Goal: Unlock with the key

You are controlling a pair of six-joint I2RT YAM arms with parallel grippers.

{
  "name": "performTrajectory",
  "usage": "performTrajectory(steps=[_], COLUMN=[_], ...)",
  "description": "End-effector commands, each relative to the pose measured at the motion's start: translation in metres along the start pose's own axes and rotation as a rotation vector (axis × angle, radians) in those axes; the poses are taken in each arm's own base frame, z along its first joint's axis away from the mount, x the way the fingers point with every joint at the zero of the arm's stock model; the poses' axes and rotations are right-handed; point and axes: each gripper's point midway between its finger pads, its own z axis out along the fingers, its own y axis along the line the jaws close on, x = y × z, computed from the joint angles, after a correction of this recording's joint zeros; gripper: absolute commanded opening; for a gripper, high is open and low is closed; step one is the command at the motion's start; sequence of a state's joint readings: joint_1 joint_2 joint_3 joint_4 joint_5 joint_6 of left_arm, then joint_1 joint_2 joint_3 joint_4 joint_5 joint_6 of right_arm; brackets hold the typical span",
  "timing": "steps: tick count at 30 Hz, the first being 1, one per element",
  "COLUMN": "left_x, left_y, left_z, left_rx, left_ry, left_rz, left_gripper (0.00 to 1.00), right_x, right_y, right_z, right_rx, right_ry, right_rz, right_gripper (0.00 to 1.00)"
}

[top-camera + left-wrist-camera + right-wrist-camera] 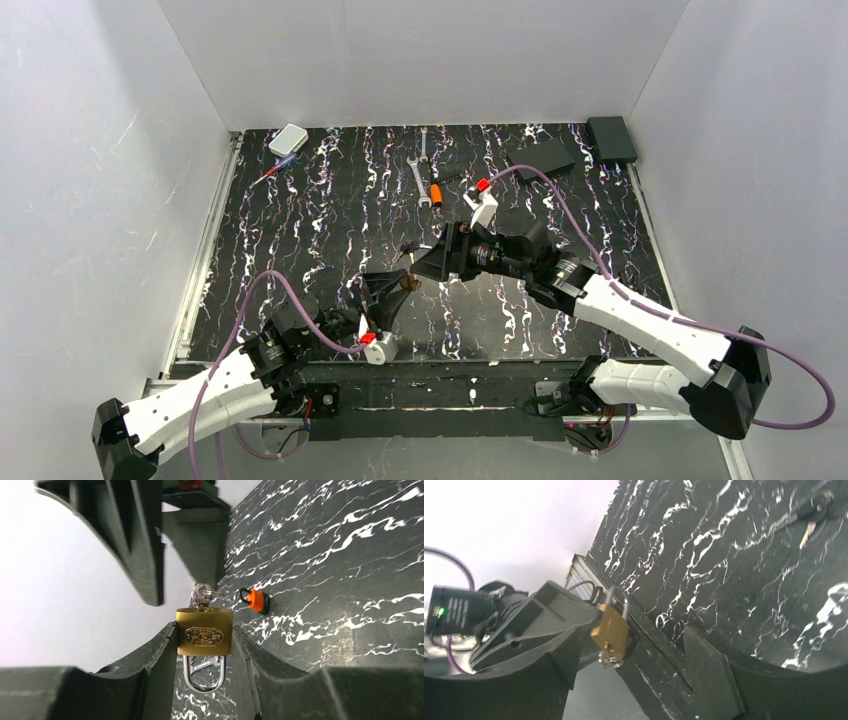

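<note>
Left gripper (390, 290) clamps small brass padlock (204, 632). Tiny silvery metal key (201, 593) sits in keyhole; likely light, stiff, slick. Best pinch: flat round head. Right gripper (418, 265) jaws spread, empty.

Left gripper (398, 288) and right gripper (420, 265) tip-to-tip above marbled table (300, 220)

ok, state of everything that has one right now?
left tool: shut on padlock
right tool: open, fingers either side of key
padlock: held off the surface, keyhole toward right tool
shackle: looks shut, both legs in the body
key: in the keyhole, nothing gripping it
spare keys: lying loose, untouched
</note>
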State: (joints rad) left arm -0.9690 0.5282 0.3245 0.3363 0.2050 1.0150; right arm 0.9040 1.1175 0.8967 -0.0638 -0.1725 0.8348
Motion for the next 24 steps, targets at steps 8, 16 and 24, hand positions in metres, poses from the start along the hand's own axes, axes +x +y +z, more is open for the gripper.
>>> performTrajectory(steps=[8, 16, 24], left_x=[-0.039, -0.036, -0.036], left_y=[0.019, 0.019, 0.022], left_z=[0.006, 0.009, 0.009], left_rx=[-0.018, -0.017, -0.024], left_ry=[-0.154, -0.139, -0.136], left_rz=[-0.057, -0.068, -0.078], left_gripper=[0.0, 0.0, 0.0], right_x=[-0.004, 0.011, 0.01], right_y=[0.029, 0.043, 0.048], right_z=[-0.028, -0.024, -0.01], right_rx=[-0.123, -0.157, -0.092], right_ry=[0.03, 0.029, -0.012], right_rz=[-0.402, -0.476, -0.503], right_gripper=[0.84, 0.82, 0.76])
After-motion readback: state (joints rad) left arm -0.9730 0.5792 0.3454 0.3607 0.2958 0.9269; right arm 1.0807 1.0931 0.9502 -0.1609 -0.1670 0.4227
